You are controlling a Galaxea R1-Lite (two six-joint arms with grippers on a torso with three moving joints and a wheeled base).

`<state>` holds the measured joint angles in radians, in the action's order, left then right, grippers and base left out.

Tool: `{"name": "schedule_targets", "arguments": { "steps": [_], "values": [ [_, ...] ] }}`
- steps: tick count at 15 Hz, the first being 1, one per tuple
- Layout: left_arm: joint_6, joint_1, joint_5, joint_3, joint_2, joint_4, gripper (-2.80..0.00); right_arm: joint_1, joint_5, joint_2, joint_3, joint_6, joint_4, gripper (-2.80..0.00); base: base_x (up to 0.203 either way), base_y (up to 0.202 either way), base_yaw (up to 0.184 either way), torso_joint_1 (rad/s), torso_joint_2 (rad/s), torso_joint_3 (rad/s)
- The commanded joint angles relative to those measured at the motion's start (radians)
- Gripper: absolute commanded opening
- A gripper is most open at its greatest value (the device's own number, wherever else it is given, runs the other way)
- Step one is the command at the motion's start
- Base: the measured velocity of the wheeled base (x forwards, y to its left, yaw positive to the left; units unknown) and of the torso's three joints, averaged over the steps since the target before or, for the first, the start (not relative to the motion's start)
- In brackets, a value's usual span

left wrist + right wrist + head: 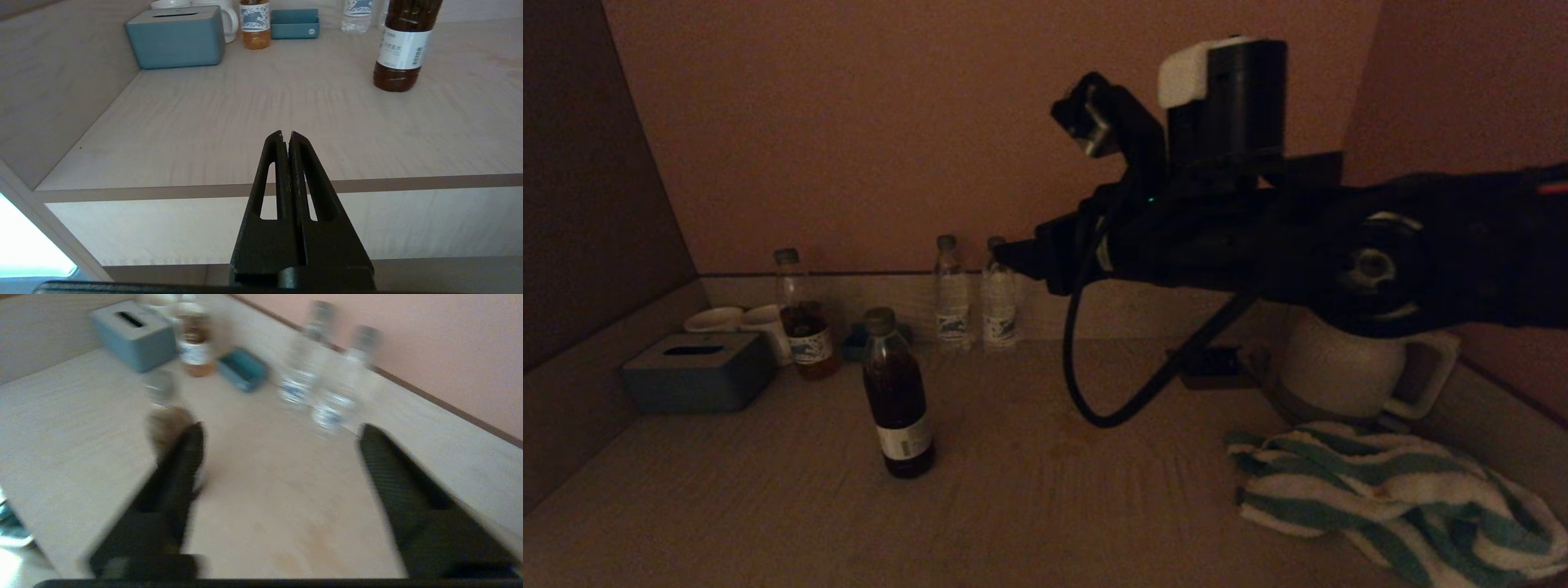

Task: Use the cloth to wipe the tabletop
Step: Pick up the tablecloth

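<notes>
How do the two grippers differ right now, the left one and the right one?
The left gripper has its fingers pressed shut, while the right gripper is spread wide open. The left gripper sits low, out past the tabletop's front edge; the right gripper is raised high above the tabletop, pointing toward the water bottles. Both are black and empty, and neither touches the striped cloth.

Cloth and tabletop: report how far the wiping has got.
Nothing looks done. The striped cloth lies crumpled on the tabletop, ungripped. The right gripper is open above the table, holding nothing; the left gripper is shut near the front edge. Grasping and wiping remain.
</notes>
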<state>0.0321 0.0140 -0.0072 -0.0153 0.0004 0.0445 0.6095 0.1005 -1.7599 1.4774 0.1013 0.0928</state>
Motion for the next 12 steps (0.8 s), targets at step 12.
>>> {"name": "schedule_targets", "arguments": {
  "steps": [12],
  "values": [
    [0.000,0.000,0.000,0.000,0.001,0.000,-2.80,-0.431,-0.221,0.261,-0.399,-0.167,-0.003,-2.80,0.000,0.000,0.000,0.000,0.00,0.000]
  ]
}}
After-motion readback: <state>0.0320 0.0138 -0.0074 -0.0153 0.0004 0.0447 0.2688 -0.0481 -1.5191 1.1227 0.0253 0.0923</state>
